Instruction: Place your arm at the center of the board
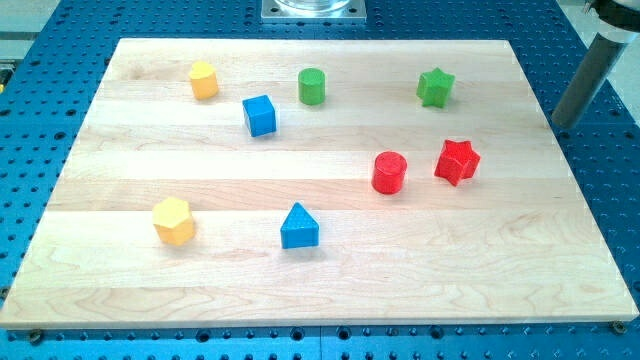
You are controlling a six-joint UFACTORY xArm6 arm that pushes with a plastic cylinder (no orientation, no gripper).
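My tip [563, 124] is at the view's right, just past the right edge of the wooden board [330, 285], over the blue perforated table. The rod slants up to the view's top right corner. The nearest blocks are the green star [435, 87] to the tip's left and the red star [457, 161] below and left of it. A red cylinder [389, 172] stands just left of the red star. The tip touches no block.
A green cylinder [312, 86], a blue cube [259, 115] and a yellow block [204, 80] sit in the top left part. A yellow hexagon [174, 220] and a blue triangle [299, 227] sit lower left. A metal base [313, 9] is at the top edge.
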